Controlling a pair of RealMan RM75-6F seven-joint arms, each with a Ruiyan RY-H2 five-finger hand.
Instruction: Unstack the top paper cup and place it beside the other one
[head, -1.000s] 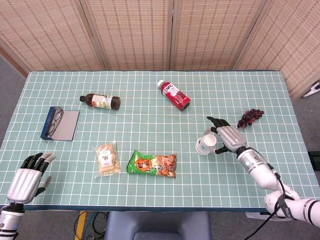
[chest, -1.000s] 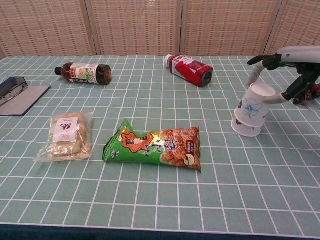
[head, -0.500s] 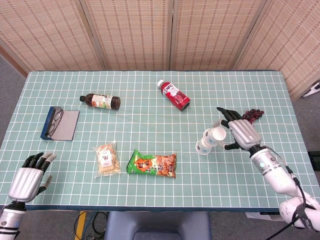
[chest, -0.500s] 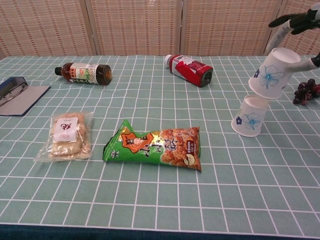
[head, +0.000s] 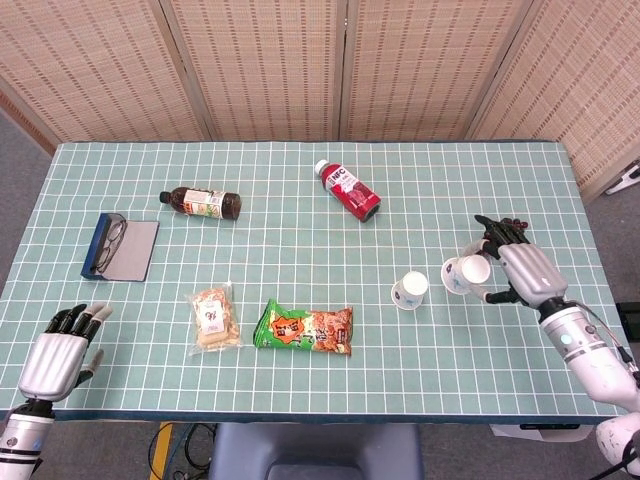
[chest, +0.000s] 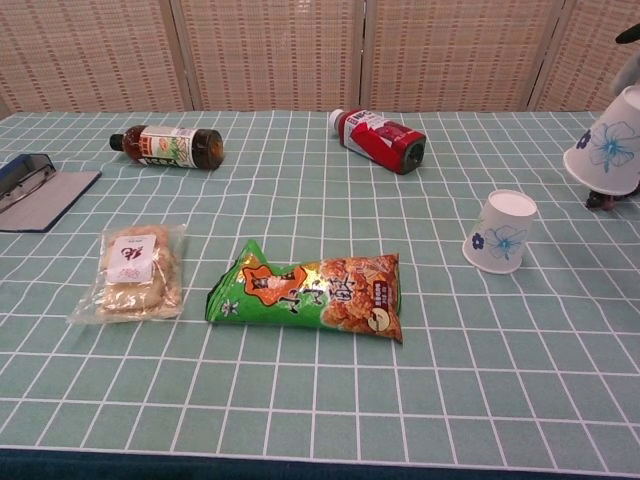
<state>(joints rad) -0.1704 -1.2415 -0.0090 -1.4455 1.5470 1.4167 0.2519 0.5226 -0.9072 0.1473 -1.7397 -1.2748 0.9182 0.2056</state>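
— Since half a second ago, the right hand (head: 522, 272) has carried the white paper cup with a blue flower print (head: 466, 273) rightward, clear of the second white paper cup (head: 409, 290).

— Where's that one now?

— Upside down on the green gridded table (head: 300, 200), apart from the held cup, nothing visible in either.

— Nearest things?

— Left hand (head: 58, 355), fingers loosely spread, holds nothing. Then a green snack bag (head: 303, 328); farther, a red-labelled bottle lying down (head: 348, 189).
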